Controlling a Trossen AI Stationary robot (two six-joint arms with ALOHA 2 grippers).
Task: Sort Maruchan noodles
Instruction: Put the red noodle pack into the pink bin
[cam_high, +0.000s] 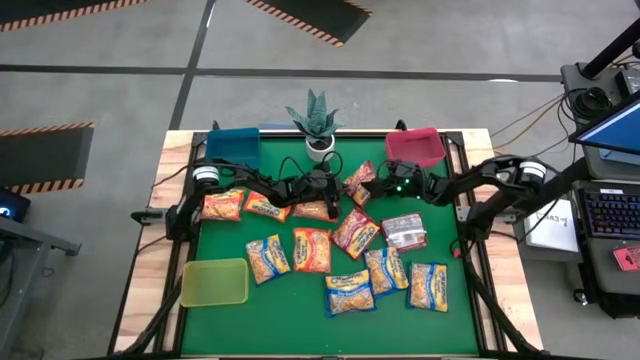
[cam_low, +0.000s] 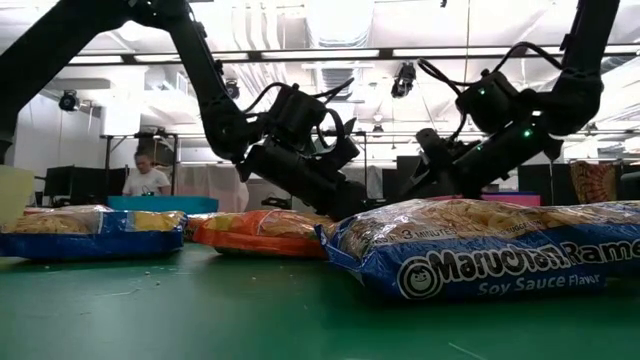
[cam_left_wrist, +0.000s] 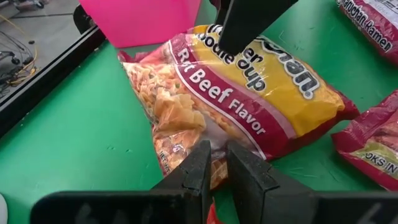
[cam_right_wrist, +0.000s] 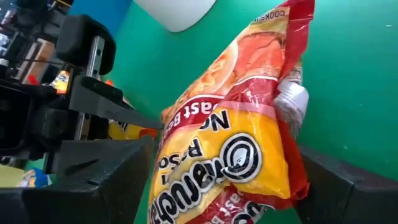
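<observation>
High view: Meeting mid-table, left gripper (cam_high: 325, 185) and right gripper (cam_high: 385, 186) flank the red beef packet (cam_high: 358, 181) by the red bin (cam_high: 416, 147).
Left wrist view: fingers (cam_left_wrist: 200, 167) nearly closed, pinching its edge.
Right wrist view: closing around packet (cam_right_wrist: 236, 137), likely for binning.

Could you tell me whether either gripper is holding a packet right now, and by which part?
The right gripper is still closing on the red Roast Beef packet, across one end. The left gripper pinches its other end, its fingers nearly closed.
</observation>
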